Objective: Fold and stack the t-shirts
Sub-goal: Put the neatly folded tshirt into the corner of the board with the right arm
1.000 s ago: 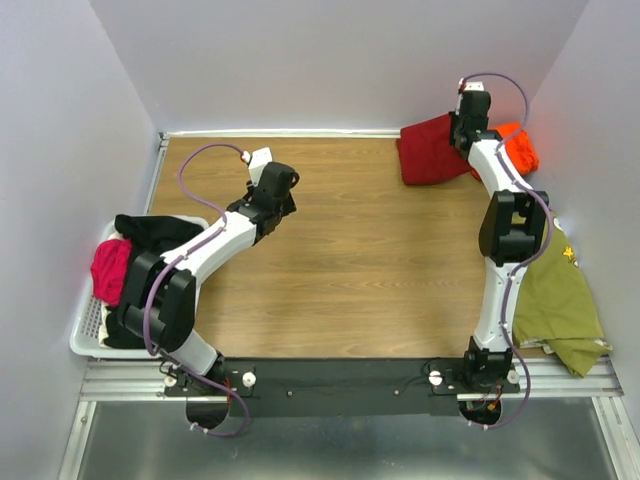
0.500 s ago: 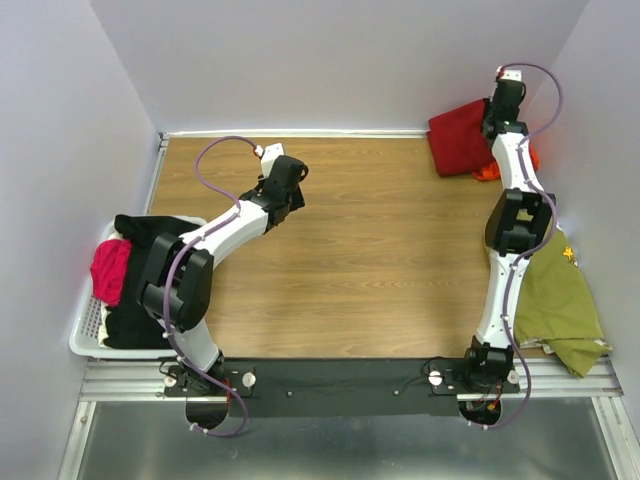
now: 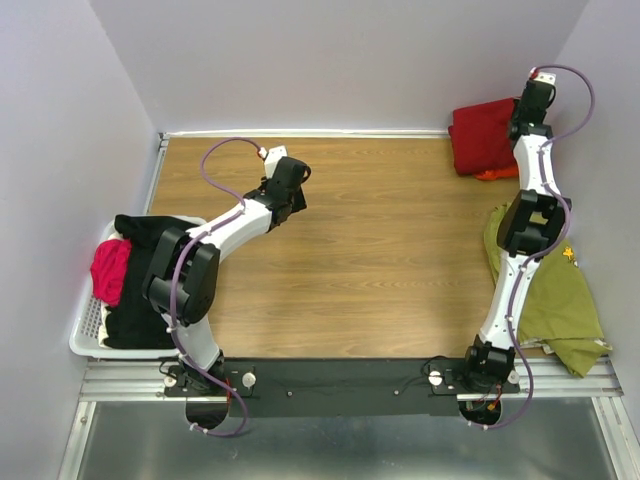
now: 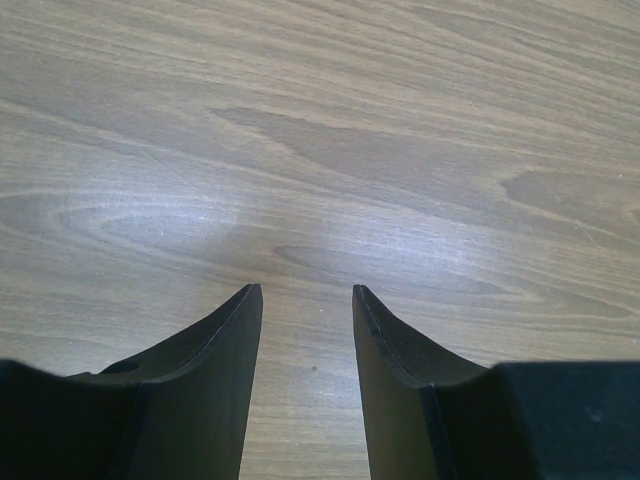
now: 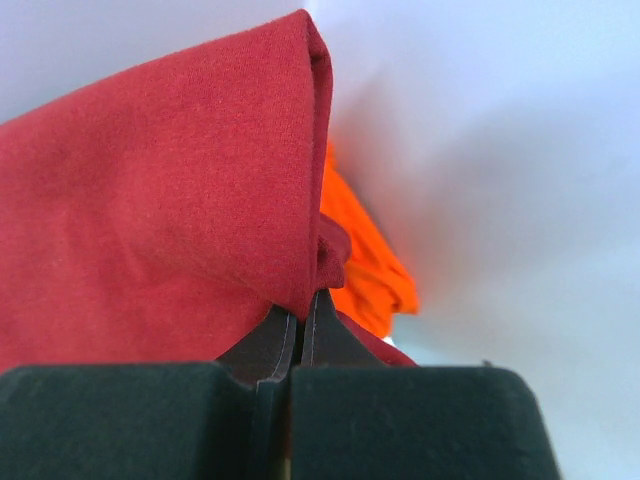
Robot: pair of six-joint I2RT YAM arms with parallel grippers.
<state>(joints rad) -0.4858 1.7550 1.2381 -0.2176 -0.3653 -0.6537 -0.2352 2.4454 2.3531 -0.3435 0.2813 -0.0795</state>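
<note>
Dark red soft cloth t-shirt (image 3: 482, 135) being pinched, upper right, by closed right gripper (image 5: 298, 312); left gripper (image 4: 305, 292) hovering half-open, empty.

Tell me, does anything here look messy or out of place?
Yes. An olive green shirt lies crumpled and unfolded at the table's right edge. The dark red shirt is jammed into the far right corner over the orange shirt.

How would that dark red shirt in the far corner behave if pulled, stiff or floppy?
Probably floppy: the dark red shirt bends in a soft fold where the right jaws pinch it. Pulled, it might drag along the orange shirt touching it.
</note>
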